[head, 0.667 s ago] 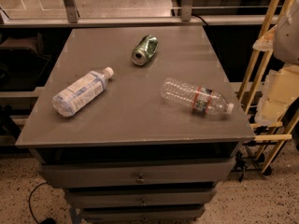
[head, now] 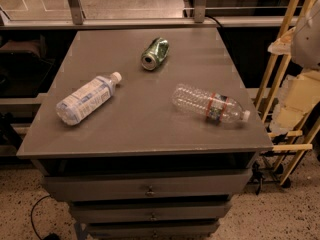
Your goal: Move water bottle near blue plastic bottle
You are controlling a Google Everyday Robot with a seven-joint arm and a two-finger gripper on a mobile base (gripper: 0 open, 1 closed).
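Note:
The water bottle [head: 210,104], clear and ribbed with a red-edged dark label band and a white cap, lies on its side on the right part of the grey cabinet top [head: 145,129], cap pointing right. The blue plastic bottle [head: 86,99], wrapped in a pale blue-and-white label, lies on its side at the left, cap pointing up-right. The two are well apart. My open gripper is in view; its pale fingers and a white rounded part of the arm [head: 307,34] show at the right edge, above and beyond the table.
A crushed green can [head: 155,53] lies at the back middle of the top. Drawers [head: 150,189] sit below the front edge. A wooden rack stands behind my gripper's pale fingers, close to the right side. A glass railing runs behind.

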